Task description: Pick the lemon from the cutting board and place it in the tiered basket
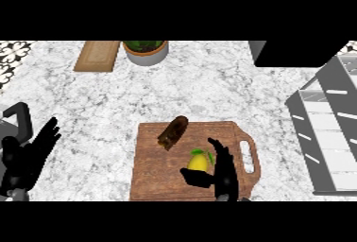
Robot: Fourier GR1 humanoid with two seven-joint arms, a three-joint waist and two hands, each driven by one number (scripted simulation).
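So the marble counter (209, 85) fills pretty much the whole head view, white and grey and speckled. Next biggest thing is the tiered basket (327, 137) over on the right edge, a grey wire-and-shelf rack, well apart from everything that matters right now. Up at the top right corner there's a black box-like thing (293, 53), can't tell what it is.

The wooden cutting board (153, 170) sits low in the middle, handle slot facing right toward the basket. On its upper part lies a dark brown elongated item (173, 132), tilted, looks like some bread or a potato, hard to say.

Left hand (24, 160) is parked at the left edge, fingers straight and pointing up, holding nothing.

Right hand (223, 172) is over the board's right half, fingers extended upward, thumb sticking out to the left. The lemon (198, 162), yellow with a little green leaf, lies on the board tucked right in the crook: fingers just to its right, thumb just below it. Not curled round it yet, looks like touching or nearly.

Further back: a potted plant (145, 51) and a small wooden board (97, 56) beside it.
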